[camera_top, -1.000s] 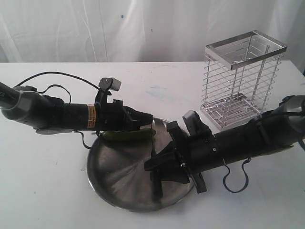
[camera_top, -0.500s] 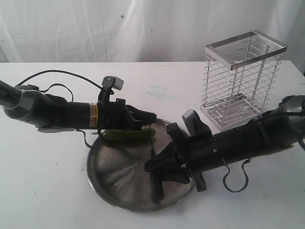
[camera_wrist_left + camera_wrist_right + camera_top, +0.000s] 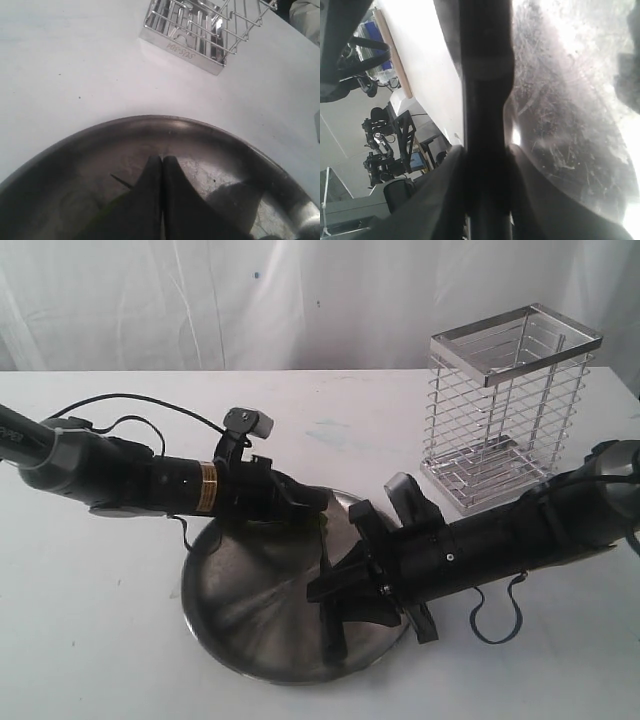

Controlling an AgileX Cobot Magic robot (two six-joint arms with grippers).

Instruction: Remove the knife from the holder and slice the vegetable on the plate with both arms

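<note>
The steel plate (image 3: 235,615) lies at the table's front middle. My left gripper (image 3: 312,503) is shut, its fingers pressed together low over the plate's far side. The green chilli (image 3: 105,216) lies just beside and under them, its thin stem (image 3: 121,181) poking out; in the exterior view the arm hides it. My right gripper (image 3: 332,590) is shut on the black knife (image 3: 333,638), handle toward the front and blade (image 3: 322,543) pointing toward the left gripper. In the right wrist view the knife (image 3: 485,75) runs up between the fingers. The wire holder (image 3: 510,405) stands at the back right.
The holder's base (image 3: 195,37) is a short way beyond the plate's rim (image 3: 150,121). A black cable loop (image 3: 495,618) hangs under the right arm near the plate. White table surface (image 3: 90,620) surrounds the plate, and a white curtain is behind.
My left arm has dropped lower, now covering the chilli that showed beneath it before. The right arm with the knife has barely shifted.
</note>
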